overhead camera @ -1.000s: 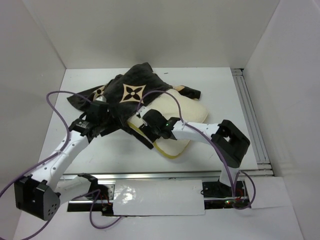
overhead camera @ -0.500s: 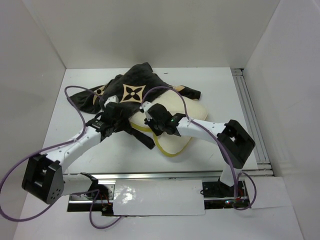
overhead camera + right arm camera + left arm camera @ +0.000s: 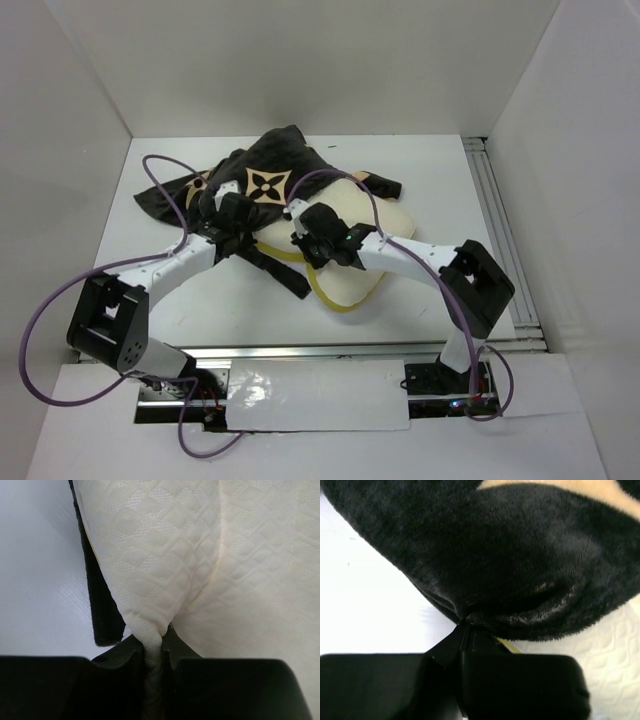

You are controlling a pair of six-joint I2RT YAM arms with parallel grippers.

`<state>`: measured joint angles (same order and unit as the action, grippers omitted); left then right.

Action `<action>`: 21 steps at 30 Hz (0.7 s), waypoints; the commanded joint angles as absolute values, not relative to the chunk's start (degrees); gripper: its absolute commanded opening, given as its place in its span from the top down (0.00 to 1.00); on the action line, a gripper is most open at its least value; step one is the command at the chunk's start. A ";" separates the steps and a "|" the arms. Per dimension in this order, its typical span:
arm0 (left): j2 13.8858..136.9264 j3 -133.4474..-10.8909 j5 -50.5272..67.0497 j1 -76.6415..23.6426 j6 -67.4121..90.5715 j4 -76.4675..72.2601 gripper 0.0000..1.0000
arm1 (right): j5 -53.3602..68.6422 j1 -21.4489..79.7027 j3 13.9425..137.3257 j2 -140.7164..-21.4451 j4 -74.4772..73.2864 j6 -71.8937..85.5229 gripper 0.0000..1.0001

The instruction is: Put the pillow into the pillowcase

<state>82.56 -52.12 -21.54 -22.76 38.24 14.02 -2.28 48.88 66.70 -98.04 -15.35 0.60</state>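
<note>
Left of the pillow (image 3: 385, 225), the left gripper (image 3: 462, 630) has its fingers pressed together on a fold of the pillowcase (image 3: 262, 172), the dark plush bunching to a pinch right at their tips. In the left wrist view, a sliver of the pillow's pale yellow edge and quilted cream cover shows just beneath that fold. The pillowcase lies crumpled over the pillow's far-left part with one tan flower motif facing up. The rest of it spreads away to the pillow's left, and a dark corner reaches past the pillow's far edge. A narrow dark strip of the pillowcase trails out from under the pillow's near-left side. At the pillow's left edge, just beside the left gripper, the right gripper (image 3: 152, 642) has its fingers clamped narrow on a pinch of the quilted cover, which gathers into a ridge between them. The pillow rests on the white tabletop (image 3: 440, 165), its right half and near corner uncovered, the yellow edge showing along its near-left rim.
</note>
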 commanded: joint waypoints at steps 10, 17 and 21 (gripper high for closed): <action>68.24 -55.55 -16.09 -30.58 35.41 12.04 1.00 | -3.16 49.04 66.80 -89.13 7.10 10.63 1.00; 62.58 -57.30 -4.24 -34.63 37.09 15.02 1.00 | -7.22 49.57 60.04 -84.38 27.22 11.69 1.00; 62.58 -61.33 0.70 -37.08 36.56 17.12 1.00 | -10.18 50.10 58.10 -85.95 37.67 10.46 1.00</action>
<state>63.09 -57.12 -8.01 -34.63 36.14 15.88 -6.70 49.06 58.15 -86.67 14.48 10.22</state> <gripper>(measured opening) 0.033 0.160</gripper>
